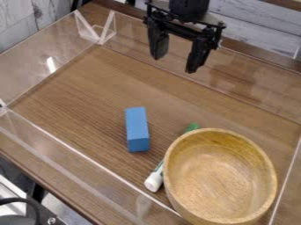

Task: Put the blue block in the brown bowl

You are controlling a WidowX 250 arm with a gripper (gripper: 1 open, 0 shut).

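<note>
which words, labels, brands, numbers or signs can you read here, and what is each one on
None that can be read: the blue block, the brown bowl and the wooden table show no legible text.
The white-and-green marker-like thing is too small and blurred to tell whether it bears any.

Clear panels border the wooden tabletop (84, 92), its surface brightly lit.

Light is fairly bright and even, with pale glare on the clear side wall (38, 141) at left. Fine detail is soft and grainy, and the dark gripper (179, 54) at the far side shows little shading
</note>
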